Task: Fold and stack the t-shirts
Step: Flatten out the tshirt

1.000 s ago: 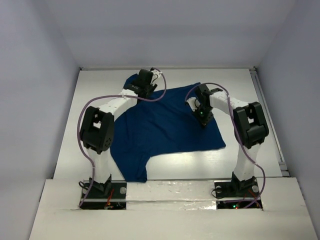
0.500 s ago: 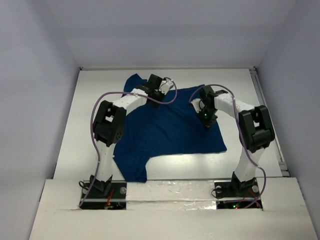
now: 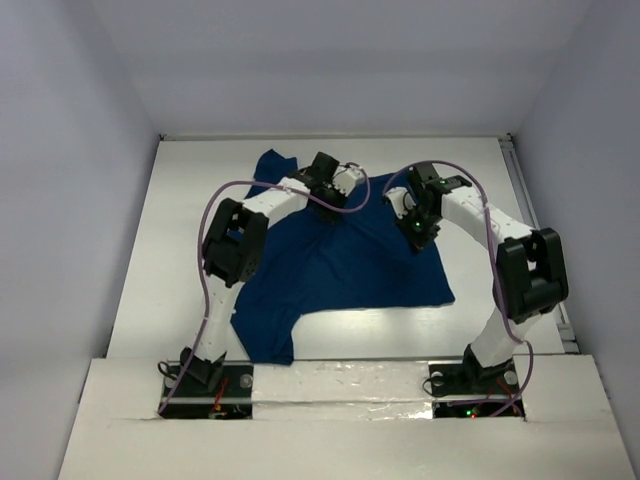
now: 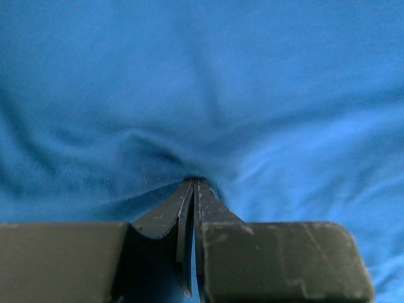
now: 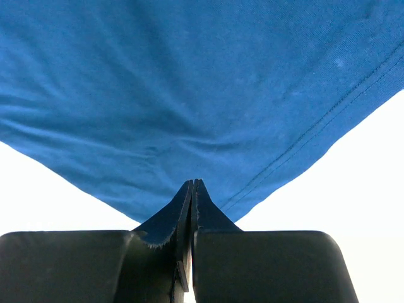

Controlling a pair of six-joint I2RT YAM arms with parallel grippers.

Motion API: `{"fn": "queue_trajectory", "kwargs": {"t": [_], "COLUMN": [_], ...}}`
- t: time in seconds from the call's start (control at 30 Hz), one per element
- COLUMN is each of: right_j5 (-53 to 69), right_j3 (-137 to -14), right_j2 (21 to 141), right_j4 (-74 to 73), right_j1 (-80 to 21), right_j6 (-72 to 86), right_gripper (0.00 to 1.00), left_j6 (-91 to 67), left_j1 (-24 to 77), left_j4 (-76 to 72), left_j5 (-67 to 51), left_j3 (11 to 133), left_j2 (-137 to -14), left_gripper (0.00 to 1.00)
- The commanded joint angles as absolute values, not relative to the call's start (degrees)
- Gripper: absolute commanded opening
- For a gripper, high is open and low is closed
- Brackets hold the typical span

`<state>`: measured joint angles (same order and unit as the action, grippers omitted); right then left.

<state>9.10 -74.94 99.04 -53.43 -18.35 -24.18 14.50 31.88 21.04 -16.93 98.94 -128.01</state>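
My left gripper [image 4: 193, 184] is closed tight on the navy t-shirt [image 3: 330, 268] at its tips, and my right gripper is shut and empty above it; uneven pulling might slip it free

The t-shirt [image 3: 340, 265] is a dark navy-blue cloth, plain on the side that shows, and it lies spread out in the middle of the frame. One part reaches to the lower left, a sleeve points to the upper left. Its upper area is gathered in soft wrinkles.
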Motion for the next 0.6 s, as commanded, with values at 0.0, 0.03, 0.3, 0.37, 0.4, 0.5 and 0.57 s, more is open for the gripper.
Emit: {"fn": "queue_trajectory", "kwargs": {"t": [0.0, 0.03, 0.3, 0.37, 0.4, 0.5, 0.57], "right_j5": [11.4, 11.6, 12.3, 12.5, 12.5, 12.7, 12.9], "right_j3": [-75.5, -75.5, -75.1, -75.0, -75.0, -75.2, -75.5], "right_j2": [96.1, 95.9, 95.3, 95.4, 95.5, 96.2, 96.9], "right_j4": [-55.2, -55.3, -54.8, -54.8, -54.7, -54.4, -54.3], "right_j1": [-18.2, -18.2, -18.2, -18.2, -18.2, -18.2, -18.2], "right_j6": [-23.9, -23.8, -23.8, -23.8, -23.8, -23.9, -23.9], "right_gripper": [0.0, 0.0, 0.0, 0.0, 0.0, 0.0, 0.0], "left_j6": [14.5, 14.8, 19.6, 19.4, 19.7, 17.8, 17.0], "left_j1": [37.2, 38.0, 42.1, 41.6, 41.6, 37.8, 35.1], "left_j4": [28.0, 28.5, 32.3, 32.2, 32.4, 30.9, 28.0], "left_j5": [-27.4, -28.4, -36.2, -34.4, -34.0, -24.9, -19.8], "left_j3": [100.9, 101.6, 104.1, 103.4, 103.4, 103.7, 103.5], "left_j2": [-132.1, -132.7, -133.0, -131.7, -131.2, -126.9, -121.7], "left_gripper": [0.0, 0.0, 0.0, 0.0, 0.0, 0.0, 0.0]}}
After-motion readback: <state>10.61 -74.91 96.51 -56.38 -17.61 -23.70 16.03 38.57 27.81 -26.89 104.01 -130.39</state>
